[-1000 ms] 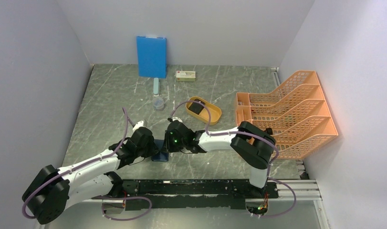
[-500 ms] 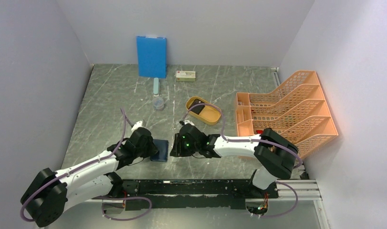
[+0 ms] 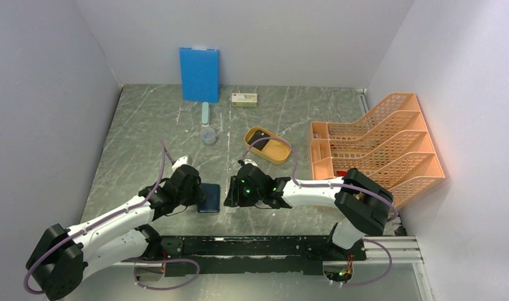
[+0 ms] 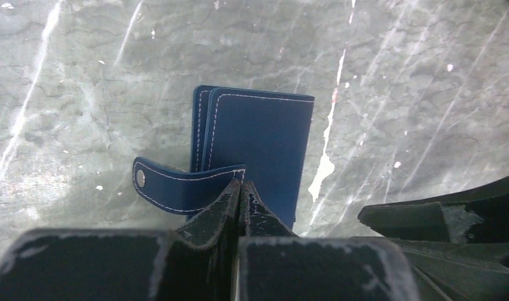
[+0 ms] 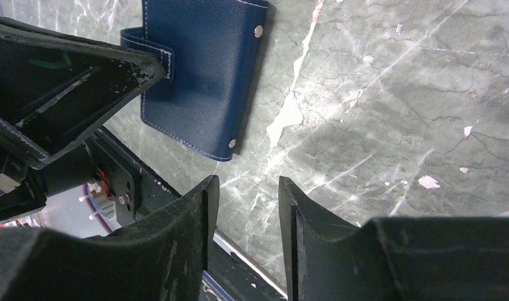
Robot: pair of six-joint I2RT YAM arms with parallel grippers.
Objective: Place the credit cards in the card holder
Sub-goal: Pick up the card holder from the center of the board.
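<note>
1. Grey marbled table (image 3: 151,125) fills the walled cell. The card holder lies on it near the front edge, between the 2 arms.
2. Orange file rack (image 3: 390,144) stands along the right side, and a blue board (image 3: 199,74) leans on the back wall. Both are well apart from the work.
3. Left gripper (image 4: 240,188) is closed, and its tips appear to pinch the end of the snap tab.
4. Right gripper (image 5: 246,188) hangs just beside the holder with its jaws parted and nothing between them.
5. Yellow tray (image 3: 278,152) sits behind the right gripper. A dark flat thing (image 3: 259,139) lies in it, too small to tell whether it is a card.
6. Card holder (image 4: 264,144) is folded shut and lies flat. It looks light, thin and flexible, so it will likely slide on the smooth stone unless pinned. The stitched cover edge is the best place to take hold for opening.
7. Snap tab (image 4: 176,182) is unfastened and curls up. It is soft, so pulling it would bend it rather than steer the holder.
</note>
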